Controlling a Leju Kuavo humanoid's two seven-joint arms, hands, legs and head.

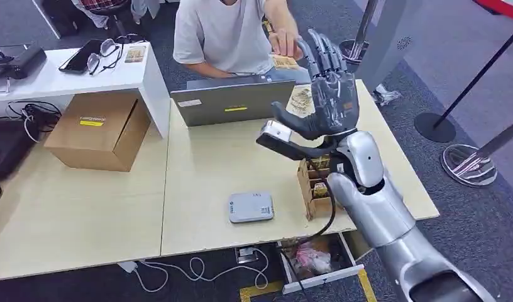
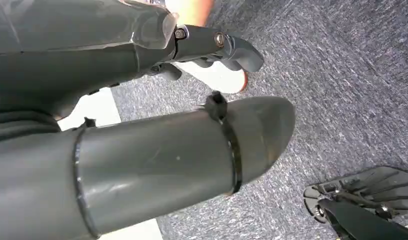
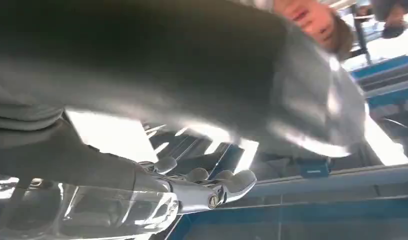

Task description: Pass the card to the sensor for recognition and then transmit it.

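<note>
Head view has the right hand [image 1: 326,88] raised over the desk, fingers spread and holding nothing, with the card [image 1: 284,61] just beyond its fingertips in the person's hand [image 1: 285,43], handover apparently done.

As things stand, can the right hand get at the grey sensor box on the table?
Probably yes. The right hand is raised, open, toward the person, and the sensor box lies uncovered below it. The wooden card holder stands beside it, not over it.
</note>
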